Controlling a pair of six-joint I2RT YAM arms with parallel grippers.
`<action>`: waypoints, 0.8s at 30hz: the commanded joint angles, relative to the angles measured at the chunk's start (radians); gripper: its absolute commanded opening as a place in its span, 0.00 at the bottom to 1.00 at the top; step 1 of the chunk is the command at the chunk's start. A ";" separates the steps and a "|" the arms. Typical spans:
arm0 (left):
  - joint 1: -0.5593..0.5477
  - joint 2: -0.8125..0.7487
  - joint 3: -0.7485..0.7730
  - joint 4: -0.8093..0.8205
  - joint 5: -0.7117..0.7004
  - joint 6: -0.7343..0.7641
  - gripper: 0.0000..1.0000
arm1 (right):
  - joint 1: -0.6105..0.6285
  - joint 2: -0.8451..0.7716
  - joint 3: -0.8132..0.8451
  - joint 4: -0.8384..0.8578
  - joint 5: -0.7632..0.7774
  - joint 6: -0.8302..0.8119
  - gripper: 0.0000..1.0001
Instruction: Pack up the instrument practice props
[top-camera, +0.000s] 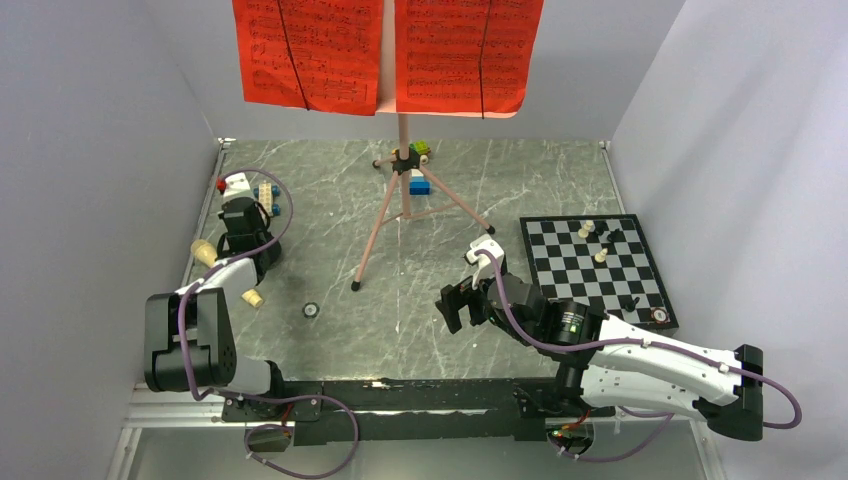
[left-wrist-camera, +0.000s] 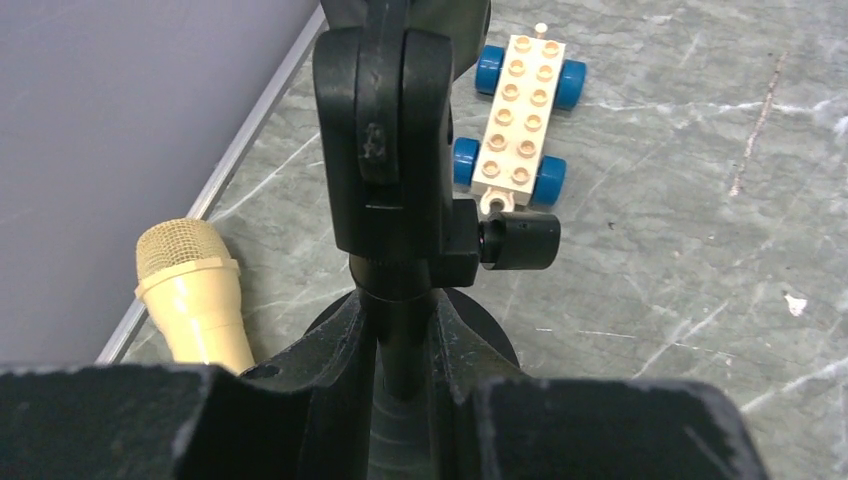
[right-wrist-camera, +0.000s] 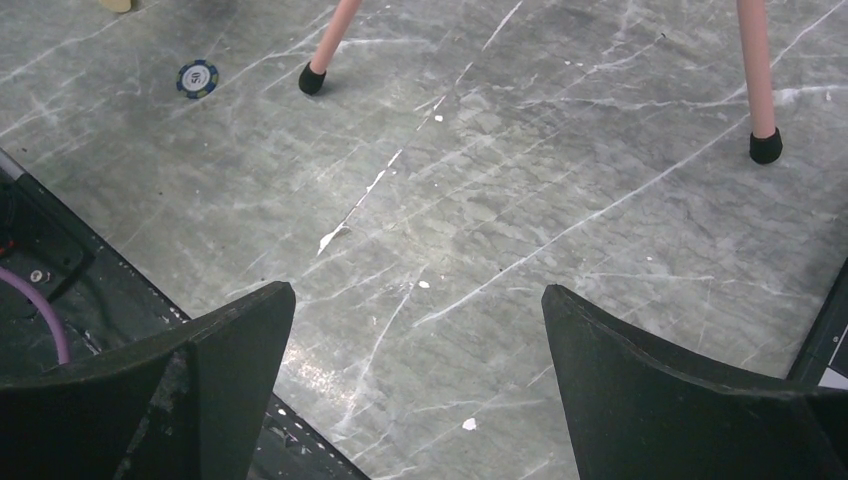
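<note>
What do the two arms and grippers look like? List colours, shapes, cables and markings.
The left arm and right arm match: white shells over black joints, with a purple cable looping along each. A green spot marks the right arm's black elbow. The left gripper and right gripper are matt black with wedge-shaped fingers.

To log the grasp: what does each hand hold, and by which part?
Left hand grips the black mic stand by its thin post; right hand holds nothing.

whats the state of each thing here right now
music stand, standing, legs spread
red sheet-music pages, on the stand
microphone, lying on its side
left hand, shut on mic stand
mic stand, held at its shaft
right hand, open, empty
toy car, on its wheels
</note>
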 joint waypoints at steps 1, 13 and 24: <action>0.022 -0.019 0.034 0.069 -0.020 0.024 0.31 | -0.002 -0.003 0.019 0.027 0.021 -0.018 1.00; 0.022 -0.203 0.045 -0.114 0.007 -0.106 0.75 | -0.003 -0.020 0.039 0.006 0.017 -0.009 1.00; -0.162 -0.605 -0.037 -0.148 0.275 -0.160 0.99 | -0.005 -0.019 0.061 -0.013 0.025 -0.006 1.00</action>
